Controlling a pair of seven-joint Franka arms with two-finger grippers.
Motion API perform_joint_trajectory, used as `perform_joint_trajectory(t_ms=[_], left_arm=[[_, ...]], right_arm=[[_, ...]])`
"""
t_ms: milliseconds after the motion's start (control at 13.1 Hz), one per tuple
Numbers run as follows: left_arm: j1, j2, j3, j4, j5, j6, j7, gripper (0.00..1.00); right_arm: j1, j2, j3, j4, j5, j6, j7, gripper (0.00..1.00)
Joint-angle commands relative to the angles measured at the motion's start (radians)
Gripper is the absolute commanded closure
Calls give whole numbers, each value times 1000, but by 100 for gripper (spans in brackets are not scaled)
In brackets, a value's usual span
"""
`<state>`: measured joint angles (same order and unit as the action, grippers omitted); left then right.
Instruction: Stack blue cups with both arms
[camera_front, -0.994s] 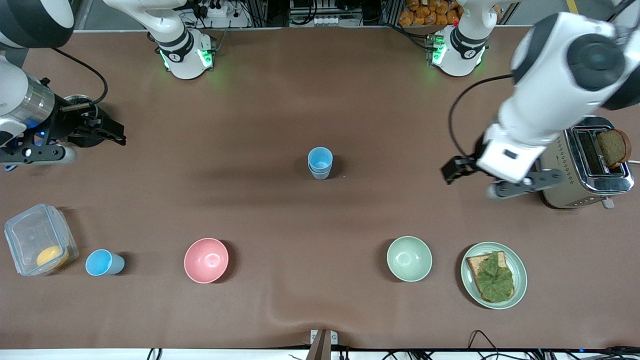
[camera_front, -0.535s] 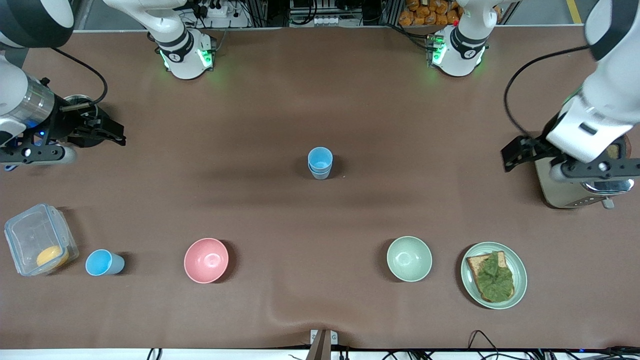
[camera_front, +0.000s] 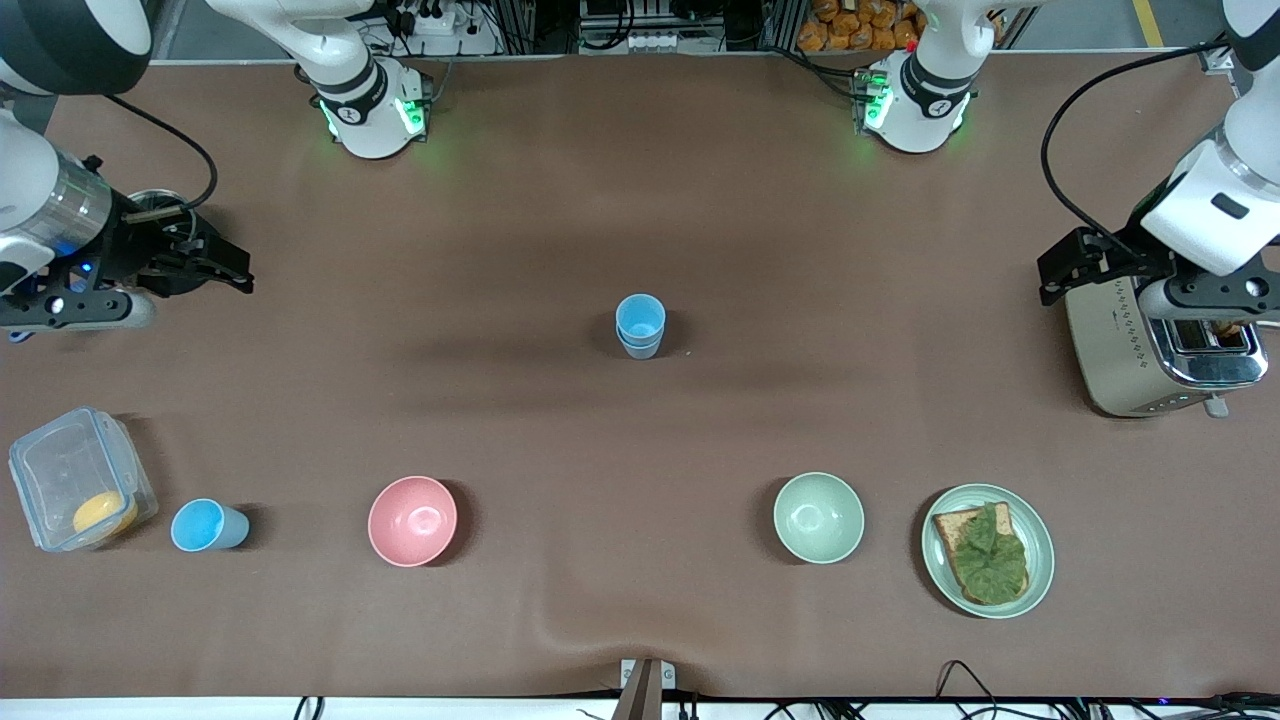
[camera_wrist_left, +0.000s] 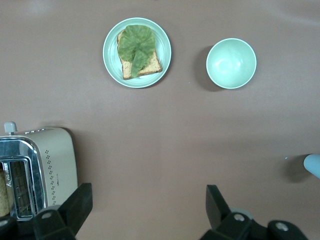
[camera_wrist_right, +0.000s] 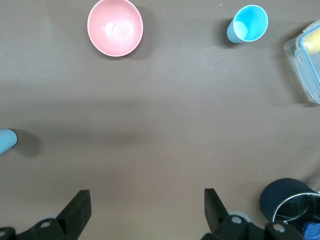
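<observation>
Two blue cups (camera_front: 640, 325) stand nested upright at the table's middle, the brighter one inside the paler one. Their edge shows in the left wrist view (camera_wrist_left: 313, 165) and in the right wrist view (camera_wrist_right: 6, 141). A third sky blue cup (camera_front: 205, 525) stands alone near the front camera, toward the right arm's end; it also shows in the right wrist view (camera_wrist_right: 248, 23). My left gripper (camera_front: 1070, 268) is open and empty beside the toaster (camera_wrist_left: 148, 197). My right gripper (camera_front: 235, 272) is open and empty over bare table at the right arm's end (camera_wrist_right: 146, 200).
A toaster (camera_front: 1150, 350) stands at the left arm's end. A plate (camera_front: 1040, 530) with toast and lettuce, a pale green bowl (camera_front: 818, 517), a pink bowl (camera_front: 412, 520) and a clear lidded box (camera_front: 60, 450) line the near side. A dark round tin (camera_front: 160, 205) sits by the right gripper.
My left arm has swung away from the table's middle toward its own end and now hangs beside the toaster. The right arm and the cups have not moved.
</observation>
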<state>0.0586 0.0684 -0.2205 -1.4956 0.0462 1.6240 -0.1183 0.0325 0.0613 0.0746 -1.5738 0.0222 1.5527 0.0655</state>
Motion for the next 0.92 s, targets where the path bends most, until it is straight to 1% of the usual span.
perform_joint_trajectory(t_ms=[0, 229, 306, 459, 841], left_arm=[[-7, -33, 33, -17, -17, -44, 19, 0], [0, -24, 33, 0, -22, -58, 20, 0], [-2, -25, 33, 2, -22, -58, 19, 0], [0, -24, 33, 6, -45, -61, 11, 0], [1, -18, 33, 12, -55, -79, 8, 0]], right_arm=[[36, -1, 1, 8, -18, 10, 2, 0], [43, -1, 1, 11, -13, 17, -10, 0], [43, -1, 1, 11, 1, 26, -9, 0], [67, 5, 1, 6, 4, 53, 5, 0], [38, 18, -4, 0, 4, 64, -6, 0]])
